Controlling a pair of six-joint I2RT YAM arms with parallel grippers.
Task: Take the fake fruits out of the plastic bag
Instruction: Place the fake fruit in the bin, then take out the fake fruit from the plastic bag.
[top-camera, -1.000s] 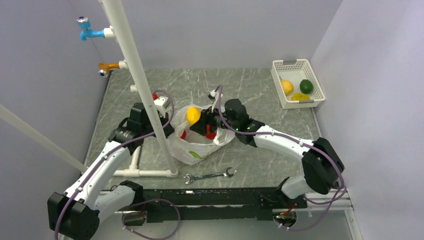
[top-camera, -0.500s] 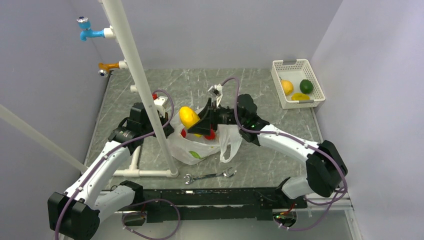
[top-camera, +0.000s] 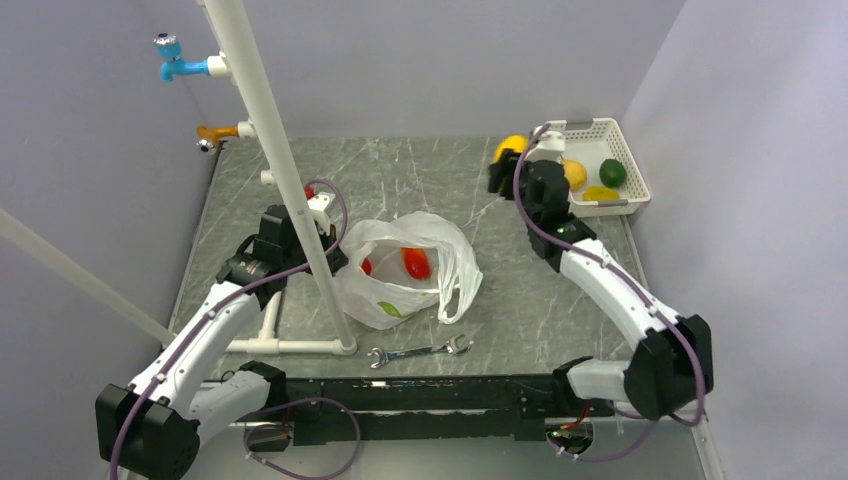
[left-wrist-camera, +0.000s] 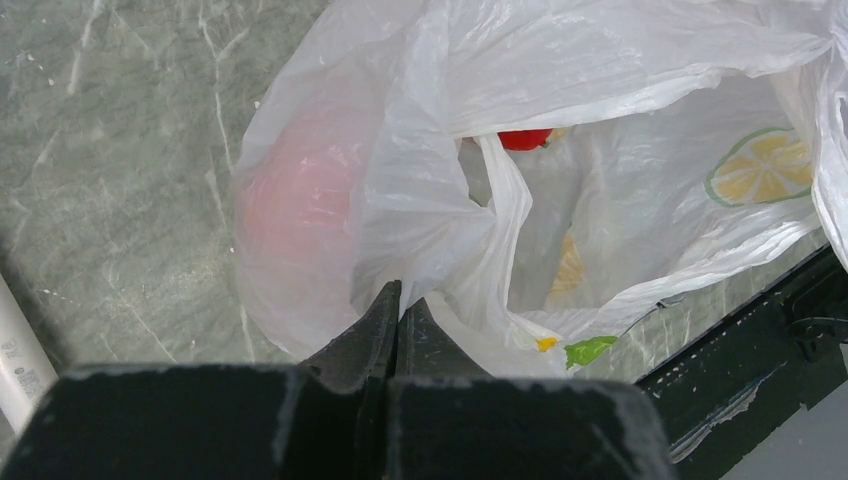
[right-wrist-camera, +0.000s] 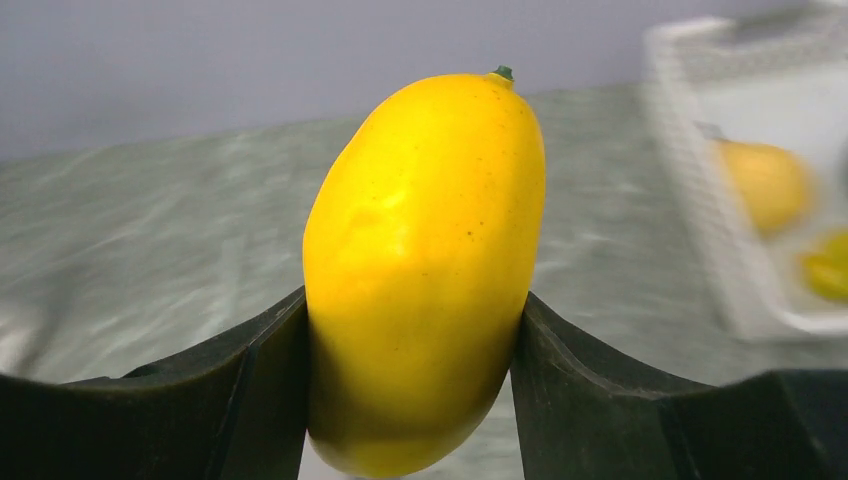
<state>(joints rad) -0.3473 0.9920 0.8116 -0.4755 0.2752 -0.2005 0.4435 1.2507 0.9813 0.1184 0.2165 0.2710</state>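
Plastic bag (top-camera: 441, 236), table centre: thin, limp, slippery film; take hold at a bunched rim fold. Left gripper (left-wrist-camera: 398, 300): jaws together, apparently nipping such a fold. Red fruit (top-camera: 416, 262) lies inside. Yellow fruit (right-wrist-camera: 425, 250): light, rigid, smooth. Right gripper (right-wrist-camera: 415, 312) is clamped on its waist. Top ext. and right wrist views show the basket (top-camera: 585, 127) alongside; only wrist view shows jaw contact.

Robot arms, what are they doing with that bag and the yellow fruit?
They are emptying fake fruit out of the plastic bag. The left claw is pinched shut on the bag's edge, holding it in place on the table. The right claw grips a yellow fruit up in the air close to the white basket, which already holds three fruits. A red fruit lies inside the bag, waiting to come out.
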